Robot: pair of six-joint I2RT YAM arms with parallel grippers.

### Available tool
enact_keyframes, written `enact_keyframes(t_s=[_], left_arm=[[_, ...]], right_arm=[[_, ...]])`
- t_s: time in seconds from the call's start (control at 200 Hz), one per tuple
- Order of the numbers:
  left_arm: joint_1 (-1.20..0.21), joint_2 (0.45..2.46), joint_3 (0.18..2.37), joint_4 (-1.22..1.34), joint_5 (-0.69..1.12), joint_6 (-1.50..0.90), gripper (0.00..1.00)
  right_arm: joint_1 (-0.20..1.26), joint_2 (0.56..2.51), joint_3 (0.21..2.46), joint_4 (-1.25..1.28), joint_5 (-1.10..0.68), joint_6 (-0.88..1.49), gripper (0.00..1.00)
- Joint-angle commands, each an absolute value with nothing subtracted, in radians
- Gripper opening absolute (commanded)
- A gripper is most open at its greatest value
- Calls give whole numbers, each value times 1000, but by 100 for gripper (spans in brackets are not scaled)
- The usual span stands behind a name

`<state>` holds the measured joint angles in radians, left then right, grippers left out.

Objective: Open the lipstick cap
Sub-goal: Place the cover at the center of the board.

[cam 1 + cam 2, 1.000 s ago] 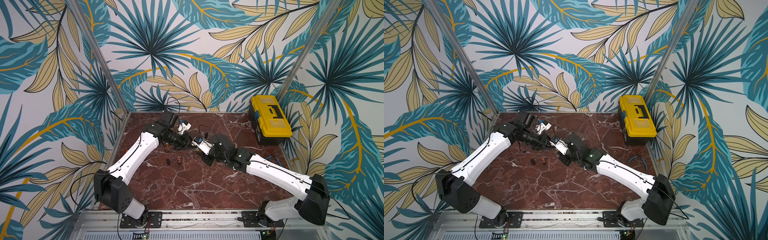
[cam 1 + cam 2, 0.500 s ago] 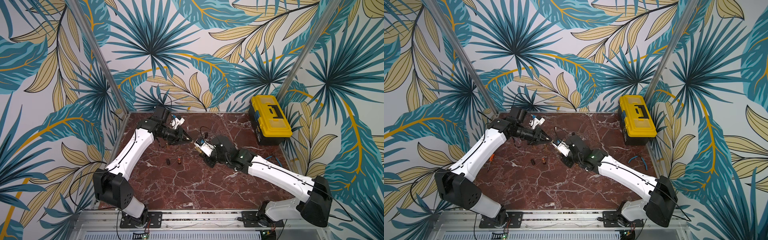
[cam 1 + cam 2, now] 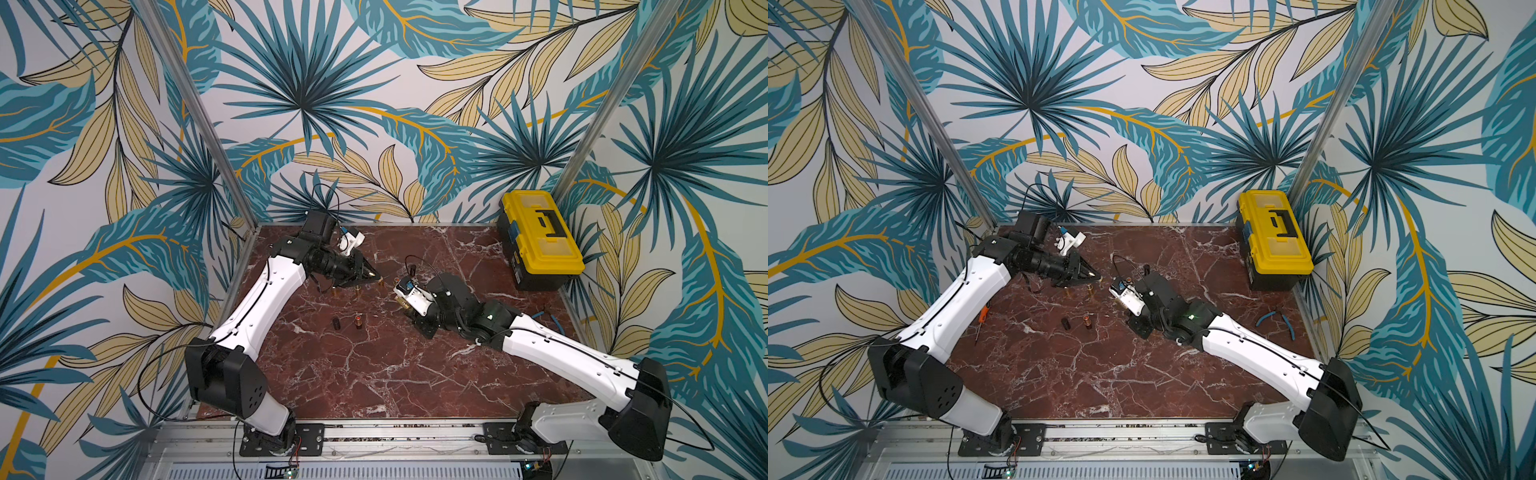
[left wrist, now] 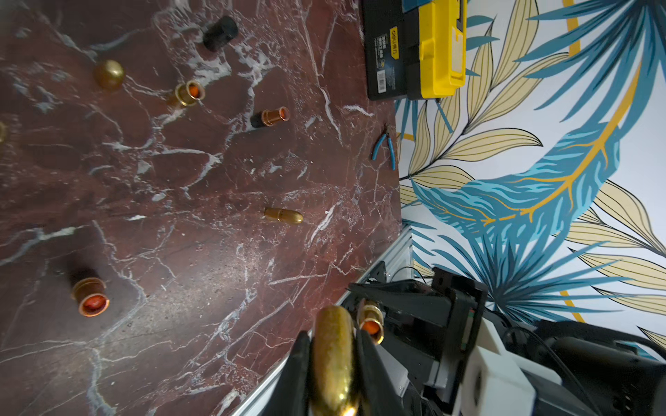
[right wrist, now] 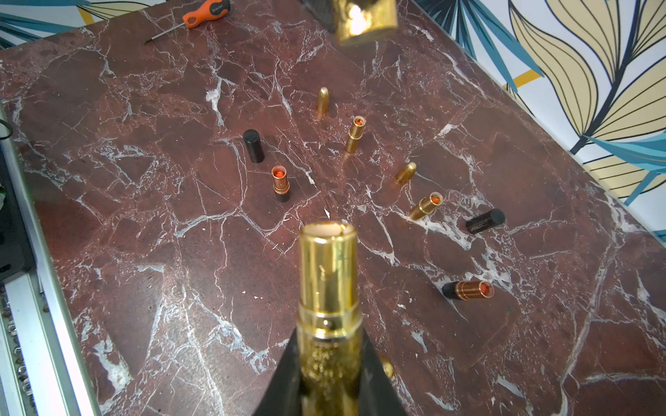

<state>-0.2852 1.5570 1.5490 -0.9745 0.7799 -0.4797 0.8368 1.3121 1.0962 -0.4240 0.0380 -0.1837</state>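
Left gripper backed off holding cap, lipstick well apart

The left arm rises from its near-left base and reaches far. Its wrist bends right, so the left gripper points toward centre, jaws pinched on a gold cap. The right arm stretches low from near right. The right gripper clamps a gold lipstick tube. The two gripper tips face each other, slightly apart.

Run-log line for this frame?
left gripper: jaws shut on gold cap | right gripper: jaws shut on lipstick tube | status: gold cap off, apart from lipstick tube
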Motion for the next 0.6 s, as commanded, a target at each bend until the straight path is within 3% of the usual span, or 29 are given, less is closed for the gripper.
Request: enact_keyframes(t_s=[0.0, 0.155, 0.451, 0.596], left_arm=[[-279, 1558, 1585, -965, 668, -472, 0], [-313, 1551, 1588, -965, 484, -466, 0], [-520, 1624, 1615, -961, -2, -433, 0], [-565, 1682, 1593, -939, -53, -436, 0]], right_arm=[[839, 1274, 1068, -433, 57, -159, 1], [839, 1255, 1068, -432, 78, -151, 1], [839, 1211, 1071, -427, 117, -134, 2], [839, 1198, 1066, -434, 135, -135, 2]])
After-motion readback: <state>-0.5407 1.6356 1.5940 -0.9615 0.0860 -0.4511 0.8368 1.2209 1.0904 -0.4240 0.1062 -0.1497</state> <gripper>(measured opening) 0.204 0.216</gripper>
